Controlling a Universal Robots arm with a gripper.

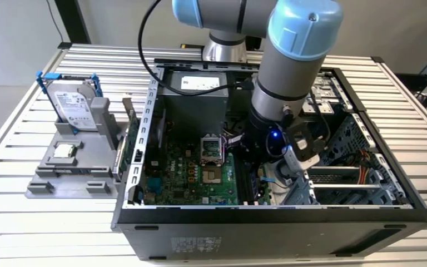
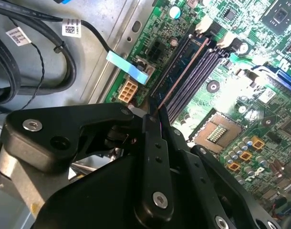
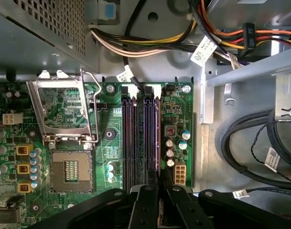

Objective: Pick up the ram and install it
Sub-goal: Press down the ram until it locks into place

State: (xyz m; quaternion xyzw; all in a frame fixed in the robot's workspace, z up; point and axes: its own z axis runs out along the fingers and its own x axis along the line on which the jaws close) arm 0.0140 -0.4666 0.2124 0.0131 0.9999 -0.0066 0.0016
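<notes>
The ram (image 2: 181, 76) is a long thin stick standing on edge in the outermost black slot of the green motherboard (image 1: 191, 178), inside the open computer case. In the first wrist view, the ram (image 3: 158, 138) runs alongside the other memory slots (image 3: 129, 138). My gripper (image 3: 160, 191) has its black fingers (image 3: 145, 205) pressed close together on the stick's middle, and the second wrist view shows the gripper (image 2: 152, 119) at that same place. The arm (image 1: 288, 83) reaches down into the case over the slots.
An open processor socket (image 3: 71, 169) lies beside the slots. Bundled power cables (image 3: 160, 43) and thick black cables (image 3: 250, 138) run near the board's edge. Outside the case, a grey fixture (image 1: 73, 183) holds a silver hard drive (image 1: 73, 105) and a small processor chip (image 1: 65, 150).
</notes>
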